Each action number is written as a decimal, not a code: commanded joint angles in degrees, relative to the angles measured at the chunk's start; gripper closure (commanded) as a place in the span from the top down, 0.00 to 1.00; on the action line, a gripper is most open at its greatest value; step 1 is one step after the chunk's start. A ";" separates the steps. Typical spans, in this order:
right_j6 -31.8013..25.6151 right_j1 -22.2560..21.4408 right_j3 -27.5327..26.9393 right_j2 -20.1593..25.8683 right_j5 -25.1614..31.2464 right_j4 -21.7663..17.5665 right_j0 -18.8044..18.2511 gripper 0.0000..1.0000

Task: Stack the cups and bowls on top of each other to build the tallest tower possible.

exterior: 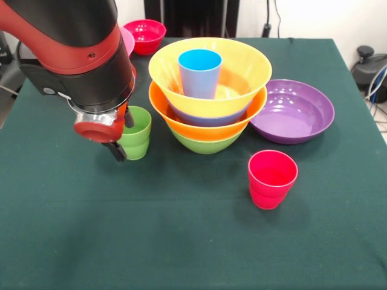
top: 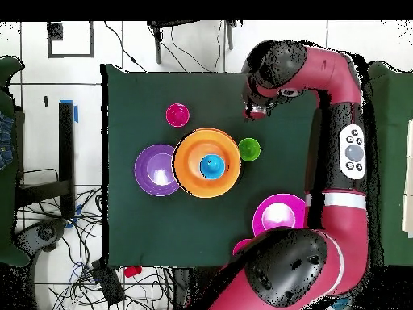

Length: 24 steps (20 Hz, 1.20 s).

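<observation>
The tower [exterior: 208, 96] stands mid-table: a green bowl [exterior: 205, 144] as base, an orange bowl [exterior: 181, 121], a blue bowl rim, then a wide yellow-orange bowl [exterior: 242, 72] holding the light blue cup [exterior: 199, 72]. To its left stands the green cup [exterior: 140, 133], upright. My gripper [exterior: 121, 136] is open and empty, and it overlaps that cup's left side in the front view. The overhead view shows the gripper [top: 256, 113] apart from the green cup [top: 248, 148], nearer the table edge. The red cup [exterior: 272, 179] stands alone, and the purple bowl [exterior: 293, 112] sits right of the tower.
A small red bowl [exterior: 145, 35] and a pink bowl [exterior: 127, 39], partly hidden by the arm, sit at the far left corner. In the overhead view the pink bowl [top: 278, 216] lies close to the robot's base. Cables lie on the floor around the table.
</observation>
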 commanded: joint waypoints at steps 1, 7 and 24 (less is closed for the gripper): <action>-2.40 3.05 2.45 -3.71 -2.24 -3.06 1.33 1.00; -2.64 4.27 3.46 -4.70 -3.92 -3.18 1.08 1.00; -0.08 3.93 7.91 -6.07 -7.10 -1.47 0.15 1.00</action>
